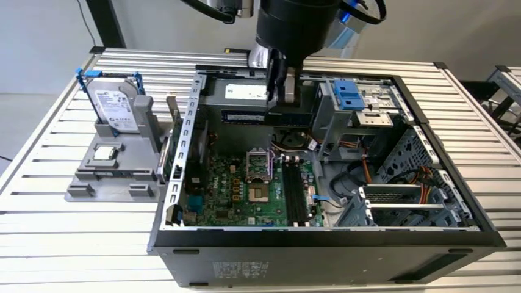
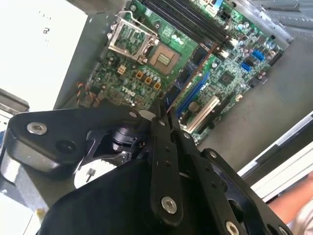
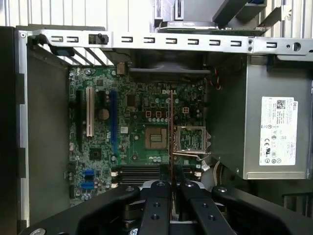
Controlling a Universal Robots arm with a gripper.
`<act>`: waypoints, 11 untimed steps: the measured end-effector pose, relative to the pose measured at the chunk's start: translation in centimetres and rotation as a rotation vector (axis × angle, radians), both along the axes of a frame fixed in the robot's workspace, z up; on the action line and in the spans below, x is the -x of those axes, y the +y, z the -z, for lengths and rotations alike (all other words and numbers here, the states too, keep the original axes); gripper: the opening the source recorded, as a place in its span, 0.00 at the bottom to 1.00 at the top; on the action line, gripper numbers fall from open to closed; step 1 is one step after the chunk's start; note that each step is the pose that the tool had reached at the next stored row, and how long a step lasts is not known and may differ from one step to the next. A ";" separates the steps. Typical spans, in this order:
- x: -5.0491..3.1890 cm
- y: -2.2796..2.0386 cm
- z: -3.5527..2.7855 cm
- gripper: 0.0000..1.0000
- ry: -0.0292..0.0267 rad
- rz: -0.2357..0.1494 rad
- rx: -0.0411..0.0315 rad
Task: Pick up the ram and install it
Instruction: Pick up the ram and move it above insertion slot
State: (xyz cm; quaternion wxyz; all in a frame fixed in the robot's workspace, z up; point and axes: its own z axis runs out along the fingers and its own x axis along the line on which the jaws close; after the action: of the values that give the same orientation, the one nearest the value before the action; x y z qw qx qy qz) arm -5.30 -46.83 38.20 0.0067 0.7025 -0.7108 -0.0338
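Colour record: open computer case and adjacent parts.
Motherboard (image 1: pixel 236 189) green, with black memory slots (image 1: pixel 294 192), one white slot (image 3: pixel 89 111) and one blue slot (image 3: pixel 113 122); ram (image 2: pixel 186 76) dark blue, gold-edged; gripper (image 3: pixel 171 185) black; hard drive (image 1: pixel 114 107) silver, with blue bracket (image 1: pixel 106 74); holder (image 1: pixel 114 174) grey; table (image 1: pixel 49 244) silver, ribbed in parallel slats.

This looks like a robotics lab or assembly workshop: a robot arm (image 1: pixel 297 24) hangs over a slatted aluminium bench (image 1: pixel 82 244) carrying an open computer case (image 1: pixel 326 262), its motherboard (image 1: pixel 236 189) bare, with a grey parts fixture (image 1: pixel 122 174) near the bench's edge at the exterior view's left.
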 end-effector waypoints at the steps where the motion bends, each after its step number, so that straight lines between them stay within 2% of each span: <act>1: -0.16 0.00 0.02 0.00 -0.0014 0.000 0.0001; 4: -0.74 0.00 0.09 0.00 -0.0041 0.000 0.0007; 9: -2.38 -0.05 0.12 0.00 -0.0041 0.000 0.0009; 11: -2.74 -0.10 0.14 0.00 -0.0041 0.001 0.0009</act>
State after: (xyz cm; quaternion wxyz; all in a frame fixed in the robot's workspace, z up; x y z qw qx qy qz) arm -2.57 -46.92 38.06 0.0056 0.7022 -0.7112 -0.0320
